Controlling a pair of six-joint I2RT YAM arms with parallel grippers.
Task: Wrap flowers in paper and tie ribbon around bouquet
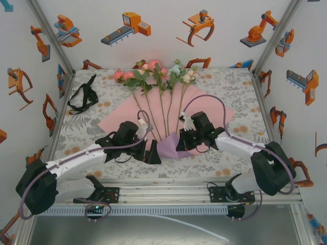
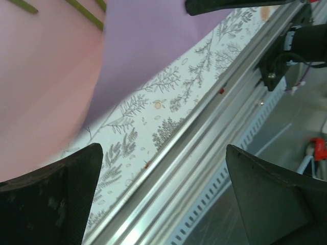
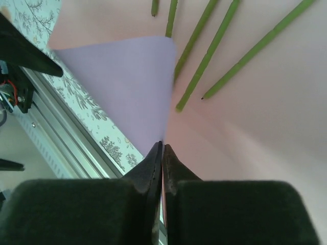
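Five flowers (image 1: 154, 71) on one paper (image 1: 115, 122), one ribbon (image 1: 82, 99) apart.

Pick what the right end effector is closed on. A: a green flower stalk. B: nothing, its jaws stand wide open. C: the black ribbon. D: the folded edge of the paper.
D: in the right wrist view the right end effector has its jaws shut on the paper where the lilac flap folds over the pink face; the stalks of the flowers lie clear of it.
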